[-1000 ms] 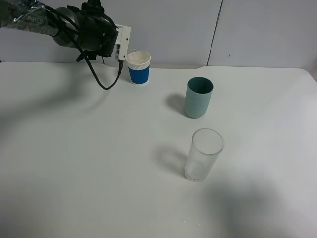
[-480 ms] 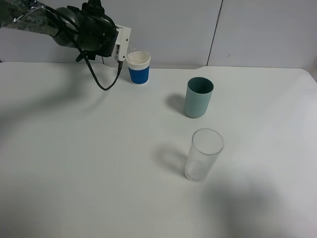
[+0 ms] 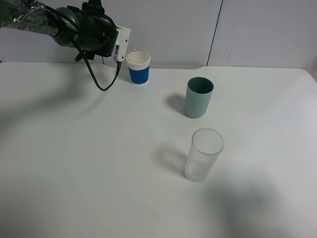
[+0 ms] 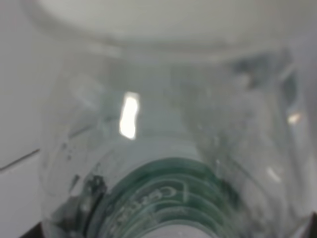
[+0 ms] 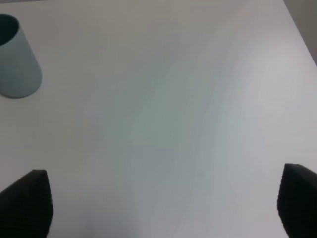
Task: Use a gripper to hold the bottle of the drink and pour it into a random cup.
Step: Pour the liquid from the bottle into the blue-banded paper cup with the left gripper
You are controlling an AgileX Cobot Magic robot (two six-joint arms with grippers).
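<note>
The clear plastic bottle [image 4: 163,148] fills the left wrist view, blurred and very close, with green ribbed bands at its lower part. My left gripper [image 3: 122,43], a white blocky head on a black arm, is at the back left and holds the bottle beside and slightly above the white paper cup with a blue sleeve [image 3: 138,67]. The bottle itself is hidden behind the gripper in the exterior high view. My right gripper [image 5: 161,203] is open and empty over bare table; it is out of the exterior high view.
A teal-green plastic cup [image 3: 198,97] stands right of centre and also shows in the right wrist view [image 5: 17,59]. A tall clear glass tumbler [image 3: 203,154] stands in front of it. The white table [image 3: 74,163] meets a grey wall at the back.
The left gripper has not moved from its place beside the paper cup. Nothing else has moved.
</note>
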